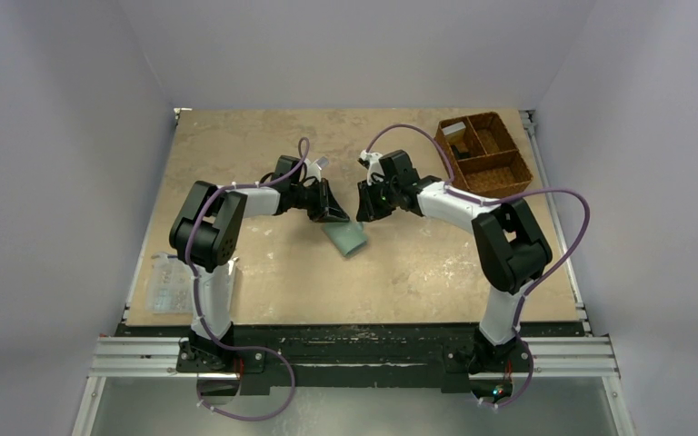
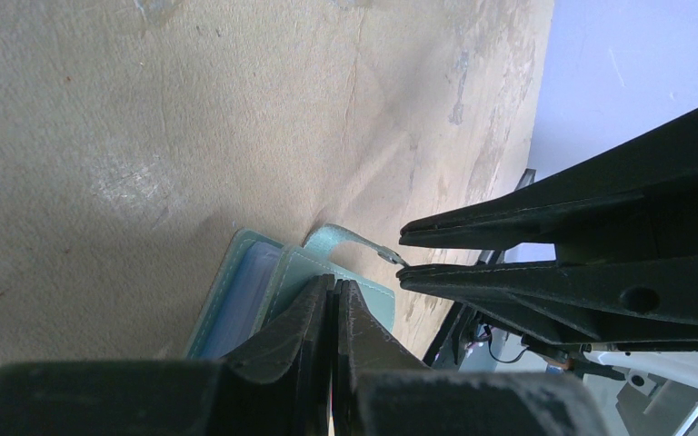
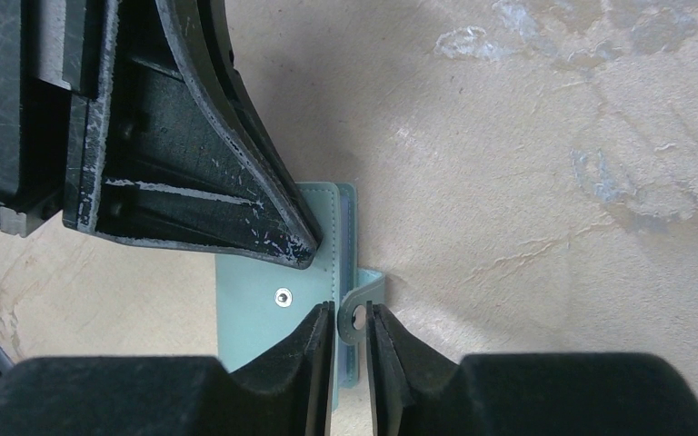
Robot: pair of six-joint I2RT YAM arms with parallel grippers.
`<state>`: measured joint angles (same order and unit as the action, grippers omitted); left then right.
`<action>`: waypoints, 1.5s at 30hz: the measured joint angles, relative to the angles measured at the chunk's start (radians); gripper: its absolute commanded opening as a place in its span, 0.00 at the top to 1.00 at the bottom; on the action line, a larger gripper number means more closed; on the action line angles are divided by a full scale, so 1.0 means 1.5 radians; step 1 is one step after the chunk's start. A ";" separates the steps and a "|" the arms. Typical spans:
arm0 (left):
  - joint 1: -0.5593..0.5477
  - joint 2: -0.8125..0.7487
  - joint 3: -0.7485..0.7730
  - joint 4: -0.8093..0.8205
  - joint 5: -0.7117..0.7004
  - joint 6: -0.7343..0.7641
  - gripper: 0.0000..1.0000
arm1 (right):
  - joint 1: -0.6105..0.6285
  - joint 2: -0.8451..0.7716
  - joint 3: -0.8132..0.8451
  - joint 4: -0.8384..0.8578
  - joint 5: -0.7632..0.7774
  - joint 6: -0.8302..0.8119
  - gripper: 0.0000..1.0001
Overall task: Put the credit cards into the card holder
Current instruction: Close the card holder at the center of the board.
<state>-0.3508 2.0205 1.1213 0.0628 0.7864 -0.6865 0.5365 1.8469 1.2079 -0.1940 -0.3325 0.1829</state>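
The card holder (image 1: 347,238) lies flat on the worktop (image 1: 418,272), well apart from the brown woven basket (image 1: 498,185), to that basket's left and nearer the arm bases; both arms reach in over it, the left arm's tip on the side away from the basket, the right arm's tip on the basket's side.

The left fingers (image 2: 300,327) are pressed together with only a hairline slit between them; their tips sit on the pale blue-green cover of the card holder, touching it; whether any fold of it is pinched in that slit I cannot tell. From the right wrist view the same tips come down on the cover just beside its stitched edge, above the round snap stud (image 3: 282,297).

The right fingers (image 3: 300,354) stand almost closed, a narrow gap left between them; in that gap sits the card holder's strap tab (image 3: 356,313) with its metal snap ring, a finger close on each side of it. The left wrist view shows that tab curling up off the worktop, its end loose between the two dark tips.

A paler bluish panel shows at the card holder's open edge in the left wrist view.

A clear plastic box (image 1: 167,289) sits far left of the basket, at the worktop's left edge.
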 measured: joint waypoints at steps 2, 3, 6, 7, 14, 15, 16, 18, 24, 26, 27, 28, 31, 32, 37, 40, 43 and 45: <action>0.000 0.000 0.000 0.000 0.000 0.000 1.00 | 0.000 0.000 0.001 0.000 0.000 0.000 0.75; 0.000 0.000 0.000 0.000 0.000 0.000 1.00 | 0.000 0.000 0.001 0.000 0.000 0.000 0.76; 0.000 0.000 0.000 0.000 0.000 0.000 1.00 | 0.000 0.000 0.001 0.000 0.000 0.000 0.76; 0.000 0.000 0.000 0.000 0.000 0.000 1.00 | 0.000 0.001 0.001 0.000 0.000 -0.001 0.74; 0.000 0.000 0.000 0.000 0.000 0.000 1.00 | 0.000 0.016 0.004 -0.003 0.000 -0.001 0.78; 0.000 0.000 0.000 0.000 0.000 0.000 1.00 | 0.000 0.018 0.004 -0.003 0.000 -0.001 0.79; 0.000 0.000 0.000 0.000 0.000 0.000 1.00 | 0.000 0.019 0.004 -0.003 0.000 -0.001 0.80; 0.000 0.000 0.000 0.000 0.000 0.000 1.00 | 0.000 0.019 0.004 -0.003 0.000 -0.001 0.80; 0.000 0.000 0.000 0.001 0.000 0.000 1.00 | 0.000 0.019 0.004 0.000 -0.008 0.001 0.74; 0.000 0.000 0.000 0.001 0.000 0.000 1.00 | 0.000 0.019 0.004 0.002 -0.017 0.003 0.74; 0.000 0.000 0.000 0.001 0.000 0.000 1.00 | 0.000 0.019 0.004 0.004 -0.018 0.004 0.74; 0.000 0.000 0.000 0.001 0.000 0.000 1.00 | 0.000 0.019 0.004 0.005 -0.019 0.005 0.75; -0.001 0.000 0.000 0.001 0.000 0.000 1.00 | 0.000 0.019 0.004 0.006 -0.021 0.005 0.79; -0.001 0.000 0.000 0.001 0.000 0.000 1.00 | 0.000 0.019 0.004 0.006 -0.023 0.007 0.81; -0.001 0.000 0.000 0.002 0.000 0.000 1.00 | 0.000 0.019 0.004 0.006 -0.025 0.008 0.77; -0.001 0.000 0.000 0.002 0.000 0.000 1.00 | 0.000 0.019 0.004 0.006 -0.031 0.010 0.75; -0.001 0.000 0.000 0.002 0.000 0.000 1.00 | 0.000 0.018 0.004 0.006 -0.035 0.011 0.75; -0.001 0.000 0.000 0.002 0.000 0.000 1.00 | 0.000 0.018 0.004 0.008 -0.036 0.012 0.76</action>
<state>-0.3519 2.0205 1.1213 0.0654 0.7868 -0.6861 0.5362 1.8740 1.2133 -0.1822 -0.3859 0.2008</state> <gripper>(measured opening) 0.045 0.252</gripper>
